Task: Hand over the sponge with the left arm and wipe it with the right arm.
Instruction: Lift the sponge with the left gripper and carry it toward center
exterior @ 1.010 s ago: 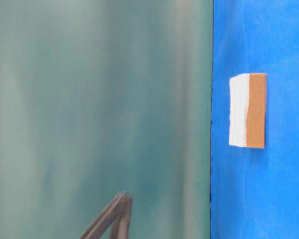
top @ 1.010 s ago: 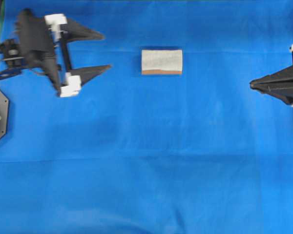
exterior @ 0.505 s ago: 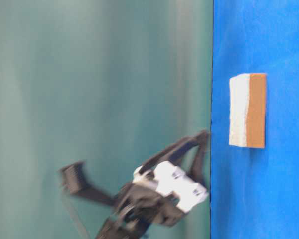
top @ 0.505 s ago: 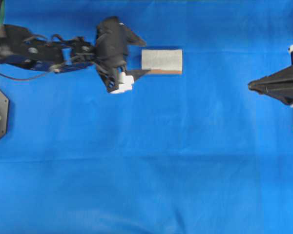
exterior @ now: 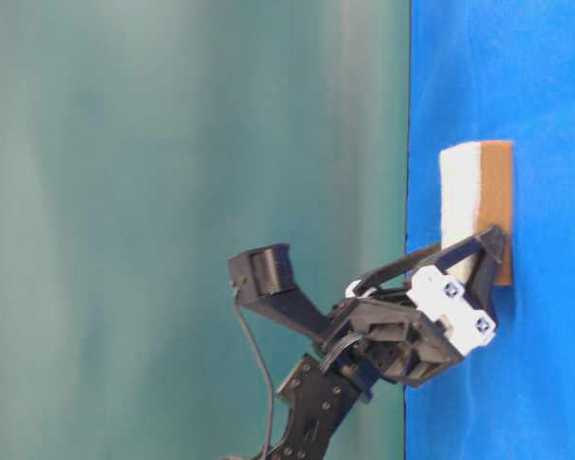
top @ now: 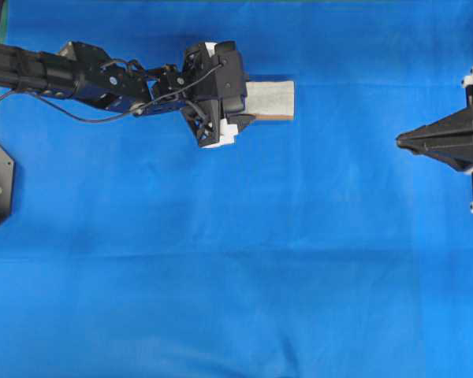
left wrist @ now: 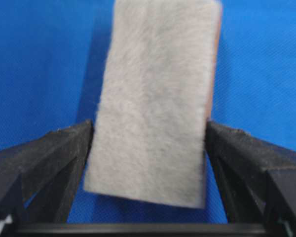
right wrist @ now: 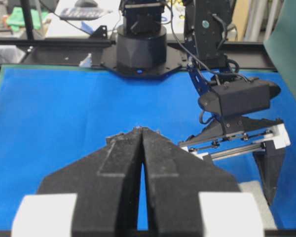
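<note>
Blue cloth (top: pixel 244 276): covers the whole table under both arms; it looks soft and a bit rumpled, so I'd expect it to drag if anything scrapes along it.

Left arm (top: pixel 79 72): stretched out across the cloth, its wrist tipped down over the near end of the sponge.

Left claw (left wrist: pixel 149 132): fingers spread wide apart, one tip on each long side of the sponge, at most lightly touching it; nothing is pinched yet.

Right claw (top: pixel 406 140): well apart from the sponge on the far side of the table, fingers pressed together, empty, pointing toward the left claw.

Sponge (top: pixel 272 99): flat on the cloth, its near half between the left fingers, its far half sticking out beyond the tips.

Handling: looks light and squashy, with a fuzzy off-white top and a thin orange-brown layer at the edge; not fragile or slippery, I'd judge.

Hold: the two long sides near this end, so the far end stays free for the right claw.
</note>
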Motion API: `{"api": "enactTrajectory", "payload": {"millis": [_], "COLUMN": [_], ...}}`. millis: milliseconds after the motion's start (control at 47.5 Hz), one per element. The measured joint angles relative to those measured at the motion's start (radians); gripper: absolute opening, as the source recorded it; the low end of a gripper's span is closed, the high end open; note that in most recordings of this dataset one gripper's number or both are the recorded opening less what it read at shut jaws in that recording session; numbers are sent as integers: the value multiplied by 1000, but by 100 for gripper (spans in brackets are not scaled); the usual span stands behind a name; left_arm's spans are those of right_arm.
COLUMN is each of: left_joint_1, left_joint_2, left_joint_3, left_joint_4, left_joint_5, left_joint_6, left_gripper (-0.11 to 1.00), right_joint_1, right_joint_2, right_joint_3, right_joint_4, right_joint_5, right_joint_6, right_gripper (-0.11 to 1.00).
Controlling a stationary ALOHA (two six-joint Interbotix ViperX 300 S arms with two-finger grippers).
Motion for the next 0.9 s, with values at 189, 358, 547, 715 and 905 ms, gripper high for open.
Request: {"api": "enactTrajectory", "payload": {"millis": [189, 358, 547, 715, 905], "left_joint_1": [2, 3, 5, 3, -37], "left_joint_2": [6, 5, -28, -74, -187], "left_joint_3": [-6, -18, -20, -21, -20], "left_joint_4": [0, 0, 0, -2, -2], "left_joint_5": [8, 64, 141, 222, 301], "left_joint_6": [18, 29, 52, 21, -35], "left_gripper": [94, 65, 26, 24, 23], "right_joint_1": [0, 0, 0, -2, -29], "right_joint_2": [5, 5, 15, 26, 38], "right_joint_3": [0, 0, 0, 0, 0], "right_joint_4": [0, 0, 0, 0, 0], "right_joint_5": [0, 0, 6, 8, 9], "right_joint_6": [0, 0, 0, 0, 0], "right_gripper": [0, 0, 0, 0, 0]}}
